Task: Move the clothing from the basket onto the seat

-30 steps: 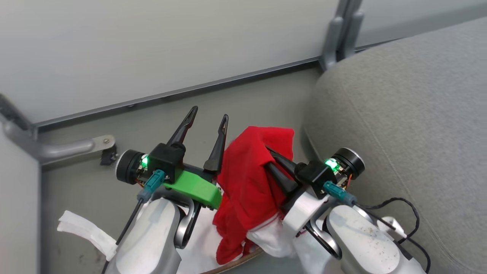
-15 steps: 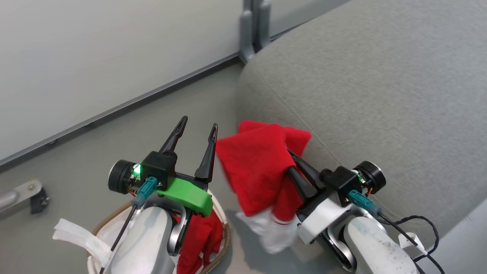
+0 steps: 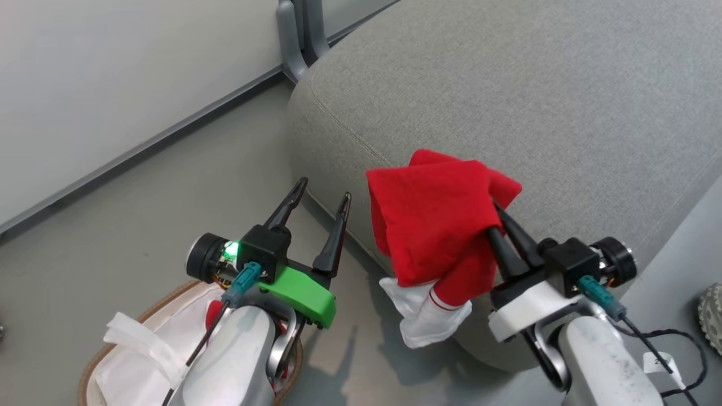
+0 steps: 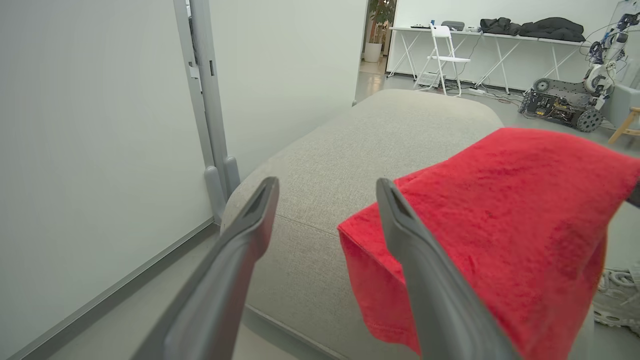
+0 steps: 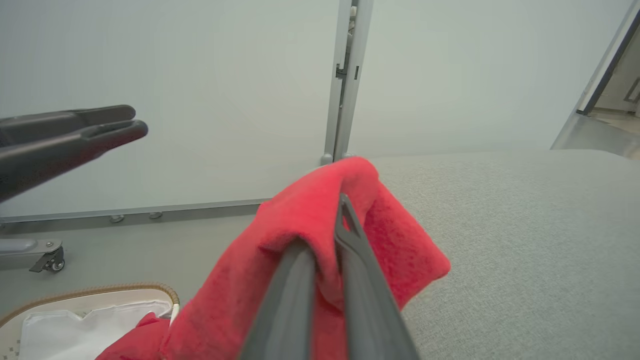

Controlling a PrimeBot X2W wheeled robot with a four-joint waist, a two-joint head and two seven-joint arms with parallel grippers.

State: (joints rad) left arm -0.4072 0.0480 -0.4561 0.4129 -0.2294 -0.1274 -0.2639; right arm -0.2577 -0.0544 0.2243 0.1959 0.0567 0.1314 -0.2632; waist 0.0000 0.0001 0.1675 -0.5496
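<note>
At the lower left, over the basket (image 3: 93,358), we are holding our left gripper (image 3: 326,188) wide open and empty. To its right the red clothing (image 3: 434,225) is hanging — white trim lowest — from our right gripper (image 3: 503,234), clamping tight on it beside the rounded edge of the seat (image 3: 507,84).

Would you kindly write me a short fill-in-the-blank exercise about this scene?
1. The right claw is shut on a ____ garment.
2. The left claw stands ____, holding nothing.
3. The seat is ____ in colour.
4. The basket lies nearer the ____ claw.
Missing words: red; open; grey; left.
</note>
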